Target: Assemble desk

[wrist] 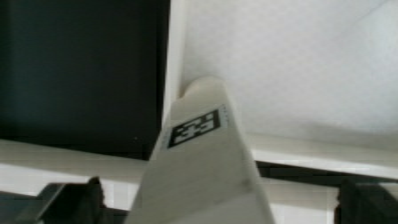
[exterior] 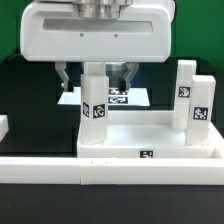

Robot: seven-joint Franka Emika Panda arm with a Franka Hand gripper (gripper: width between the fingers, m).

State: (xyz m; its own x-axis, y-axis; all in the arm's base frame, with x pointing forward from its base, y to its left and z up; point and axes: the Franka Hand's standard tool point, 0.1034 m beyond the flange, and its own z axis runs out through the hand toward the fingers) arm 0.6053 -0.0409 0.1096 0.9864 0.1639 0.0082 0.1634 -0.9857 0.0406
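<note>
The desk top (exterior: pixel 150 140), a white rimmed tray, lies on the dark worktop (exterior: pixel 25 95) just behind the low white border wall (exterior: pixel 40 168) in the exterior view. A tag (exterior: pixel 147 154) shows on the top's near rim. One leg (exterior: pixel 95 105), a white square post with a black-and-white tag, stands upright at the top's corner toward the exterior view's left. Two more legs (exterior: pixel 200 108) stand upright at the top's other end, toward the exterior view's right, one just behind the other. The gripper (exterior: pixel 96 78) hangs straight down over the first leg. Its dark fingers (exterior: pixel 65 78) sit on either side of the post near its upper end, wide open about it; the pads do not press the leg. In the wrist view the leg (wrist: pixel 199 160) runs up between the two fingers (wrist: pixel 68 198), its tag facing the camera, with the white top behind it. The marker board (exterior: pixel 128 96) lies flat on the worktop behind the top, partly hidden by the fingers.
</note>
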